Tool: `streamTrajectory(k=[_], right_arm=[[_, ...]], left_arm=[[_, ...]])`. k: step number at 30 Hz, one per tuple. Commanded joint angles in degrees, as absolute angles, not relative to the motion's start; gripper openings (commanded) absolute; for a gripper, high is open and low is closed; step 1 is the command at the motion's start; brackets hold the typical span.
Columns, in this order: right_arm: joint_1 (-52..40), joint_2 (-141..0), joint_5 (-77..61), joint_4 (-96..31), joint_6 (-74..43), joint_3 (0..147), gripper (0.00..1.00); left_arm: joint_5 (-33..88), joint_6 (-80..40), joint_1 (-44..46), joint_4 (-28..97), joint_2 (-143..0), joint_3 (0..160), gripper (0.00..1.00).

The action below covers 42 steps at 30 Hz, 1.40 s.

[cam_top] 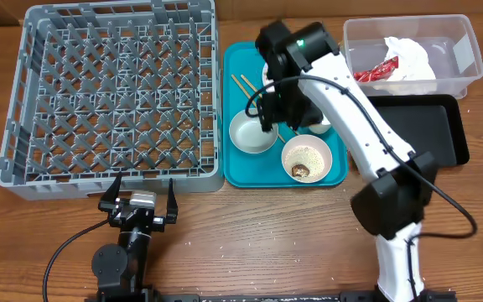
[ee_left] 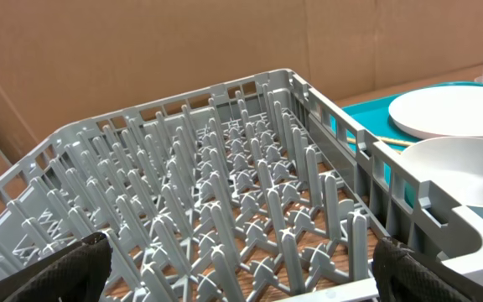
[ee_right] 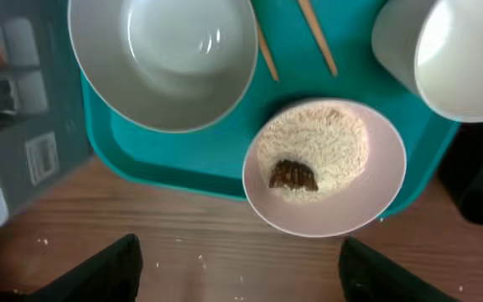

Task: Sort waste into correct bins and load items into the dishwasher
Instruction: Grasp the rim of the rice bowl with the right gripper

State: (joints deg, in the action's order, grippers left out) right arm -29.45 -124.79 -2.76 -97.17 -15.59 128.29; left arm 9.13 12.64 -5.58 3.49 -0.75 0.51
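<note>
A: Entry, right gripper (ee_right: 237,247). How do the fingers stand?
B: Spread apart, nothing between them. Hanging over the teal tray (ee_right: 191,164).
A: What is ahead of it?
B: The pink bowl (ee_right: 367,201), just beyond the fingertips and off toward the right finger. It holds white rice (ee_right: 317,138) and a brown lump (ee_right: 292,176). Further ahead, toward the left finger, sits the whitish-grey bowl (ee_right: 162,59). The chopsticks (ee_right: 317,38) lie beyond the pink bowl, and the small white cup (ee_right: 451,59) is off to the right finger's side.
A: Left gripper (cam_top: 141,201)?
B: Fingers wide apart, empty. The dish rack (cam_top: 116,92) stands directly ahead, its near wall close to the fingertips.
A: Waste?
B: The napkin (cam_top: 409,59) and red wrapper (cam_top: 374,73) lie in the clear tub (cam_top: 468,50), well off to the right arm's outer side. The black tray (cam_top: 426,126) is just beside the tub.
</note>
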Motion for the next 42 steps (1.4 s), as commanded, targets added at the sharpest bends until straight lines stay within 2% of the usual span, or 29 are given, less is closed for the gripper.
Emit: streamTrajectory(k=[1, 9, 12, 18, 31, 35, 36, 42], right_arm=[[-31.38, -117.3, -2.24, -94.98, -18.06, 116.29, 0.68], [-36.03, -117.23, -1.98, -72.75, -20.25, 95.09, 0.58], [-35.62, -117.23, -1.41, -69.87, -20.18, 92.23, 0.55], [-35.62, -117.23, 6.24, -68.64, -22.81, 91.74, 0.49], [-35.62, -117.23, 2.72, -63.31, -22.79, 86.11, 0.32], [-35.62, -117.21, 2.9, -63.26, -22.81, 86.35, 0.15], [-35.62, -116.99, 2.9, -63.29, -22.81, 86.46, 0.04], [-35.44, -113.75, 2.92, -67.37, -23.2, 89.43, 0.04]], left_arm=[[8.8, 13.52, -5.23, 3.62, -0.27, 0.27, 1.0], [8.8, 13.52, -5.23, 3.62, -0.27, 0.27, 1.0], [8.8, 13.52, -5.23, 3.62, -0.27, 0.27, 1.0], [8.8, 13.52, -5.23, 3.62, -0.27, 0.27, 1.0], [8.8, 13.52, -5.23, 3.62, -0.27, 0.27, 1.0], [8.8, 13.52, -5.23, 3.62, -0.27, 0.27, 1.0], [8.8, 13.52, -5.23, 3.62, -0.27, 0.27, 1.0], [8.8, 13.52, -5.23, 3.62, -0.27, 0.27, 1.0]])
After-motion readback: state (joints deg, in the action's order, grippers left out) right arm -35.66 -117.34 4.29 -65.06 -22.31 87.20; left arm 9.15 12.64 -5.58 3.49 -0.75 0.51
